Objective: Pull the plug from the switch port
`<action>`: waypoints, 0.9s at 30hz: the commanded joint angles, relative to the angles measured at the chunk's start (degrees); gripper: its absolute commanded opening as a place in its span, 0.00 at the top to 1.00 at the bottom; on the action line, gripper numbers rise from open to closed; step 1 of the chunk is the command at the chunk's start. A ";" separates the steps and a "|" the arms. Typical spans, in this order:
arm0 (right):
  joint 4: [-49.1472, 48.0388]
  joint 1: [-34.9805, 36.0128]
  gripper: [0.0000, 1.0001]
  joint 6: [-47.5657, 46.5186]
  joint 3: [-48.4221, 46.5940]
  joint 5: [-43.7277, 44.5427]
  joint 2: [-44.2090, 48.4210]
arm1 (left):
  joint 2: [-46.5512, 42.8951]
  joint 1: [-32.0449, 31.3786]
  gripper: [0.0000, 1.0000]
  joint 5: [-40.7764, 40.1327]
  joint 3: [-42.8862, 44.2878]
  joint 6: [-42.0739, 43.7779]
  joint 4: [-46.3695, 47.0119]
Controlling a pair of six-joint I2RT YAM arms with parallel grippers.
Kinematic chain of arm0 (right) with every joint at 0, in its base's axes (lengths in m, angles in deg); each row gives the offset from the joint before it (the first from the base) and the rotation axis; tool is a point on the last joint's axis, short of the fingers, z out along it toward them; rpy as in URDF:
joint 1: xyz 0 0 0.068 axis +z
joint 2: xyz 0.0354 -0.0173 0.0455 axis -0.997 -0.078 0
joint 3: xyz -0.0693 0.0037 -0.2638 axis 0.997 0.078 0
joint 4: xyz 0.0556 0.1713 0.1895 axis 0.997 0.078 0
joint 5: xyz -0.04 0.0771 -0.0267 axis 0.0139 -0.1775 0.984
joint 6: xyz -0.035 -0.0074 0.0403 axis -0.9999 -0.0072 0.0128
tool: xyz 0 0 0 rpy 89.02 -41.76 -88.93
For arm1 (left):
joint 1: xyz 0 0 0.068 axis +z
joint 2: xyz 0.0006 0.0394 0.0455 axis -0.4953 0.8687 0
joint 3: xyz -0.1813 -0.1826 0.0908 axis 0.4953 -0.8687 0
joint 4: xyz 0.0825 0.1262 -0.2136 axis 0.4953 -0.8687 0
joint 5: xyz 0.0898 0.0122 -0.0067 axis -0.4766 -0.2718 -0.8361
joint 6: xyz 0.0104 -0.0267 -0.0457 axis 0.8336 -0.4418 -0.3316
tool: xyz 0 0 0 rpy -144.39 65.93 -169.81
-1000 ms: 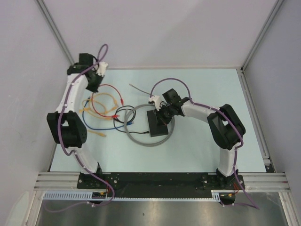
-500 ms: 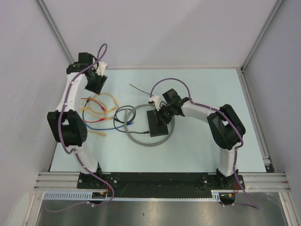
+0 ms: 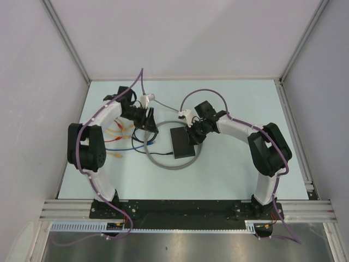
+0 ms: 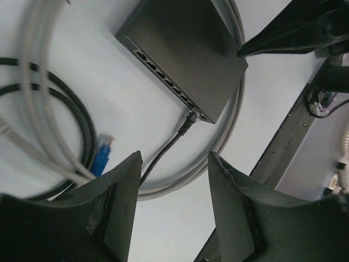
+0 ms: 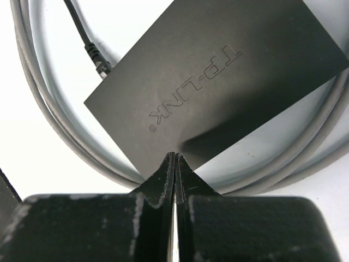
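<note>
The switch point(image 3: 181, 143) is a flat black box lying inside a ring of grey cable. A thin black cable ends in a plug point(image 4: 189, 121) that sits in the end port of the switch point(image 4: 185, 52); the right wrist view shows the plug point(image 5: 100, 65) at the switch's point(image 5: 218, 71) far left corner. My left gripper point(image 3: 148, 119) hovers left of the switch, open point(image 4: 174, 158), nothing between its fingers, with the plug ahead of it. My right gripper point(image 3: 194, 134) is shut point(image 5: 174, 156), its tips at the switch's near edge.
The grey cable coil point(image 3: 169, 164) rings the switch. A black cable coil point(image 3: 143, 134) and a blue connector point(image 4: 103, 153) lie left of it. Yellow, red and blue leads point(image 3: 117, 134) lie further left. A metal rail point(image 3: 185, 207) runs along the near edge.
The left arm swung from the back left corner over to the left of the switch, and its gripper opened. The coloured leads settled on the table. The right gripper stayed shut at the switch.
</note>
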 commanded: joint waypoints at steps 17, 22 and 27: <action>0.83 2.21 1.00 -2.80 4.63 3.16 1.16 | 10.72 -10.66 0.51 6.40 -7.35 -2.64 11.65; 0.39 2.74 1.00 -2.89 5.87 3.51 1.86 | 13.63 -11.28 0.57 9.92 -4.79 -0.09 9.01; -0.13 3.00 1.00 -2.98 6.48 4.04 1.95 | 15.56 -11.81 0.59 10.36 -4.09 0.78 8.22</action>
